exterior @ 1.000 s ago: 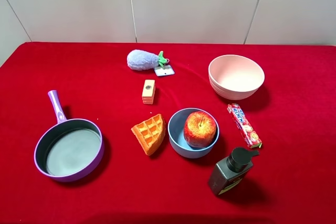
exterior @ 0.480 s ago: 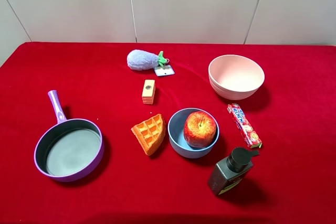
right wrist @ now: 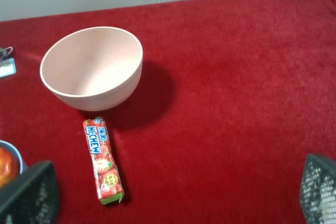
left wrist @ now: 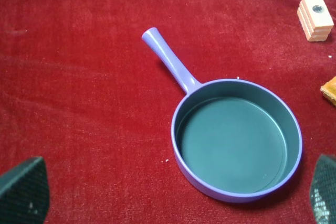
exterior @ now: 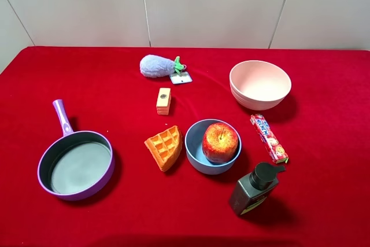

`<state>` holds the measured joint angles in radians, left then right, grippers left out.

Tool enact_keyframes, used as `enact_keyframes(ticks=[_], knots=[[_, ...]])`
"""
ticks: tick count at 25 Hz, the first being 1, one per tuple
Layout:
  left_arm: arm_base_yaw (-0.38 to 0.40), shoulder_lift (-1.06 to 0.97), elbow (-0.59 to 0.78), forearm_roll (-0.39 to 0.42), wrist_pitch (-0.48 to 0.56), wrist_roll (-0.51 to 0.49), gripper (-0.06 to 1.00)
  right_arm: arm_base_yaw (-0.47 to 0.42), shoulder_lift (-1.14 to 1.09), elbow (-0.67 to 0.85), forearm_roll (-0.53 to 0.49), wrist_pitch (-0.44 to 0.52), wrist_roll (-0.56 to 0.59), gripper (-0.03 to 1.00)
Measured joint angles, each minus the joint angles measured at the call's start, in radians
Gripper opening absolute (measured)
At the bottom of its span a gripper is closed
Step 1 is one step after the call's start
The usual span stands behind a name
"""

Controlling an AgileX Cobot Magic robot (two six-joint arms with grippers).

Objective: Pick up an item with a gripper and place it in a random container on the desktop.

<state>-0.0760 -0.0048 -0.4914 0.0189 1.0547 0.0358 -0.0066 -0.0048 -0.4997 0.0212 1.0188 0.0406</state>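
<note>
Nearest the camera on the red desktop [exterior: 115,218] stands a dark grey pump bottle [exterior: 254,188], tilted, with a black cap. Just behind it and to the left, the toy apple [exterior: 219,142] sits inside the light-blue bowl [exterior: 196,148], leaning against its right wall, stem dimple upward. An orange waffle wedge [exterior: 165,147] lies just beside the bowl's left rim. Far to the left, the purple frying pan [exterior: 76,165] rests with its handle pointing away. A Hi-Chew candy pack [exterior: 269,137] lies right of the bowl, near the bottle. Farther back sit a small wooden block [exterior: 164,100], the pale pink bowl [exterior: 260,84], and, farthest, a plush eggplant [exterior: 159,66] with a tag.

The left gripper [left wrist: 173,195] hangs short of the pan, facing it, with fingers wide apart, holding nothing. The right gripper [right wrist: 173,195] hovers well short of the pink bowl and candy, facing them, fingers also spread, empty.
</note>
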Motion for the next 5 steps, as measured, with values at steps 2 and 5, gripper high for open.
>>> enact_keyframes(ticks=[2, 5], knots=[[0.0, 0.0, 0.0, 0.0, 0.0, 0.0, 0.99, 0.0, 0.0, 0.0, 0.0, 0.0, 0.0, 0.69], [0.0, 0.0, 0.0, 0.0, 0.0, 0.0, 0.99, 0.0, 0.0, 0.0, 0.0, 0.0, 0.0, 0.69]])
